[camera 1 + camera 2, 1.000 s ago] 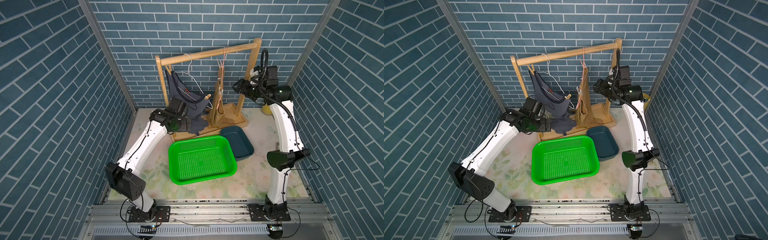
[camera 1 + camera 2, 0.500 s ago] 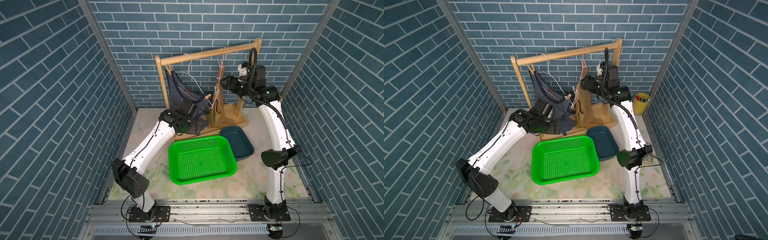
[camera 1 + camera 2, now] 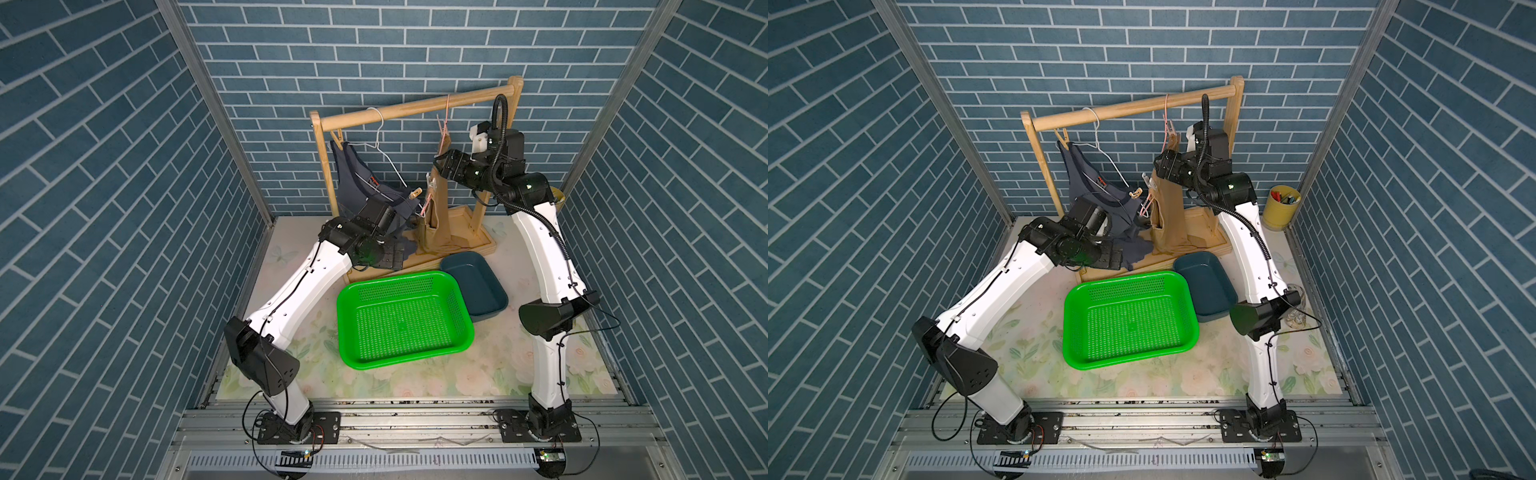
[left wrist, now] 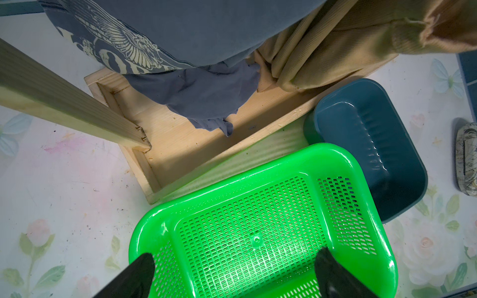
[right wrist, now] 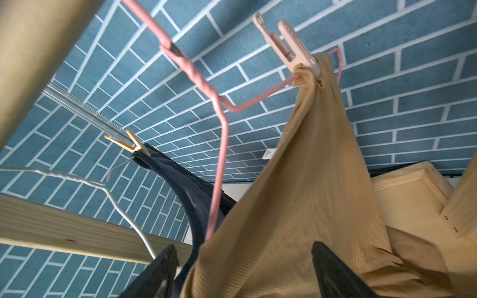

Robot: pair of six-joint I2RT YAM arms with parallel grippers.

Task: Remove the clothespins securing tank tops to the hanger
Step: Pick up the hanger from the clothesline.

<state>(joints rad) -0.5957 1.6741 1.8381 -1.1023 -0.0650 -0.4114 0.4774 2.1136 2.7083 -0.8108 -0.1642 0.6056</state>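
Two arms reach toward the wooden rack (image 3: 415, 110) at the back of the table. The left arm stretches low and forward with its elbow bent. The left gripper (image 4: 233, 260) points down over the green basket (image 4: 371, 206), its fingers spread wide with nothing between them. The right arm rises steeply with its wrist folded inward. The right gripper (image 5: 247, 268) is at the upper part of the tan tank top (image 3: 436, 220). Its fingers (image 5: 333, 271) stand wide apart with ribbed tan cloth between them; whether they touch the cloth cannot be told.

Four clothespins show in both top views, all clipped on. A pale pinkish one (image 5: 291, 49) pins the tan strap to the high end of the pink hanger (image 5: 219, 154), and another (image 3: 430, 180) sits at its low end. A pale wooden one (image 5: 129, 145) holds the dark grey-blue tank top (image 3: 357, 178) to the high end of the wire hanger (image 3: 388, 162), and its partner (image 3: 415, 193) sits at the low end. Both hangers hang steeply tilted from the rail. Both tops sag, with their hems heaped on the rack's base, just behind the basket and the blue tub (image 3: 478, 286).
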